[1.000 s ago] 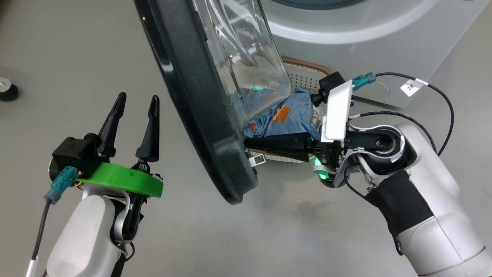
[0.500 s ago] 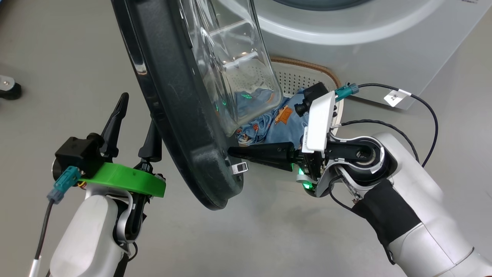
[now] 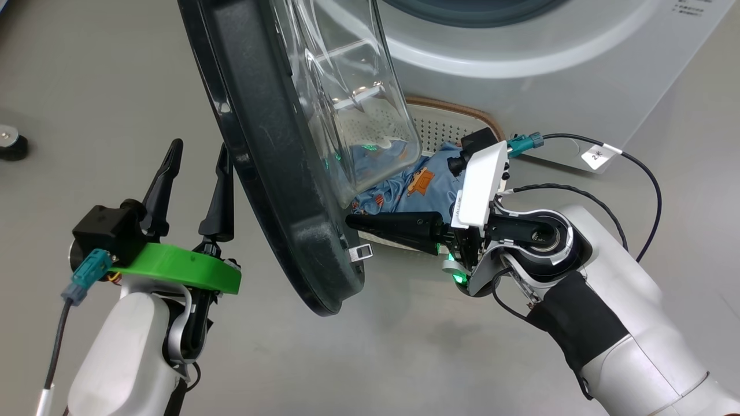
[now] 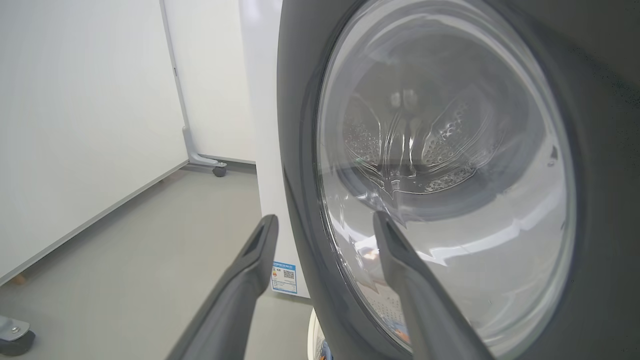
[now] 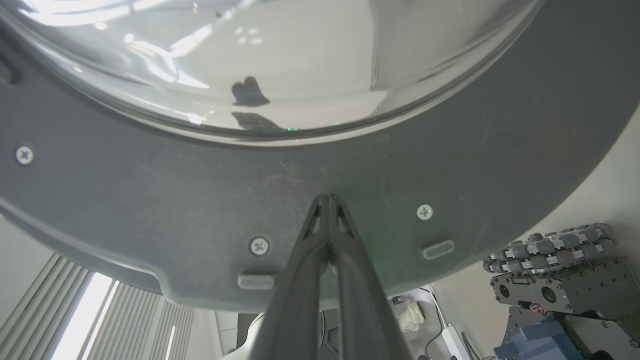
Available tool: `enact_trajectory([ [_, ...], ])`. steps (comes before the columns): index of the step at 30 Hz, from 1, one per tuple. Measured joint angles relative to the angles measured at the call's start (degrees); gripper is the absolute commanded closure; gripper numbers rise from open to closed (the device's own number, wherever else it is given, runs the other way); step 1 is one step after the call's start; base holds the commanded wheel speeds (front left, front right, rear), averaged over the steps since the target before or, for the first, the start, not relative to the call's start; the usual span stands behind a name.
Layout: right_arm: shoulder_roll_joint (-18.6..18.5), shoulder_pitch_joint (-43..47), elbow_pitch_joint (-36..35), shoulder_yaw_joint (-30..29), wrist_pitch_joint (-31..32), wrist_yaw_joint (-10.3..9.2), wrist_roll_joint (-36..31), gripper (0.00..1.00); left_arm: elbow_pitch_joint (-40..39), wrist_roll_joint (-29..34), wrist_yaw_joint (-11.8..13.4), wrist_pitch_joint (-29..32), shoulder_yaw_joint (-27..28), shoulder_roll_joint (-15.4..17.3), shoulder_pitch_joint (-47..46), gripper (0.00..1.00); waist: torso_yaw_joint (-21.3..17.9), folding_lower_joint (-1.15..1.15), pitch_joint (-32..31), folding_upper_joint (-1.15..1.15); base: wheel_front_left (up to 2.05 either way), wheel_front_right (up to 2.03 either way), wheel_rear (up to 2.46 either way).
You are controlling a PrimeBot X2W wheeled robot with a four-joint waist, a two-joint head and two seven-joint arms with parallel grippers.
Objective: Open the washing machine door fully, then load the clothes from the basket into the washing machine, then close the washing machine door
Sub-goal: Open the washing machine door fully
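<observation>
The washing machine door stands partly open, edge-on to me, its clear glass bowl bulging toward the white washing machine. My right gripper is shut with nothing in it. Its tip presses on the door's dark inner rim, just below the bowl, where the right gripper touches it. My left gripper stands open on the door's outer side, one finger close to the rim. In the left wrist view my left gripper faces the door's window. Light blue clothes fill the basket behind the door.
Grey floor lies all around. A small dark castor sits at the far left. The left wrist view shows a white partition on a wheeled foot beside the machine. Dark wheeled hardware lies behind the door in the right wrist view.
The door has swung further open to the left, with my shut right gripper following against its inner rim. The left gripper has stayed open and barely moved.
</observation>
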Motion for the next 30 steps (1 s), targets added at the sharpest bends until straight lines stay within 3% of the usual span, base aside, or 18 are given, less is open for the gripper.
enact_trajectory([
  [21, 0.3, 2.9, 3.7, -1.5, -3.3, 4.08, 1.8, 1.0, 2.0, 0.8, 0.0, 0.0, 1.8, 2.9, 4.6, 0.0, -3.9, 0.0, -7.3, 0.0, 0.0, 0.0, 0.0],
  [24, 0.5, 4.4, 4.4, -1.2, -4.0, 4.57, 1.8, 0.43, 2.0, 0.8, 0.0, 0.0, 2.3, 3.0, 5.9, 0.0, -4.8, 0.0, -8.7, 0.0, 0.0, 0.0, 0.0],
  [25, 0.5, 4.6, 4.7, -1.2, -4.3, 4.72, 1.5, 0.0, 2.1, 0.8, 0.0, 0.0, 2.5, 3.1, 6.1, 0.0, -5.1, 0.0, -9.1, 0.0, 0.0, 0.0, 0.0],
  [30, 0.5, 4.7, 5.6, -1.4, -6.8, 5.79, -0.1, 0.0, 2.1, 0.8, 0.0, 0.0, 3.6, 3.6, 7.3, 0.0, -6.4, 0.0, -10.5, 0.0, 0.0, 0.0, 0.0],
])
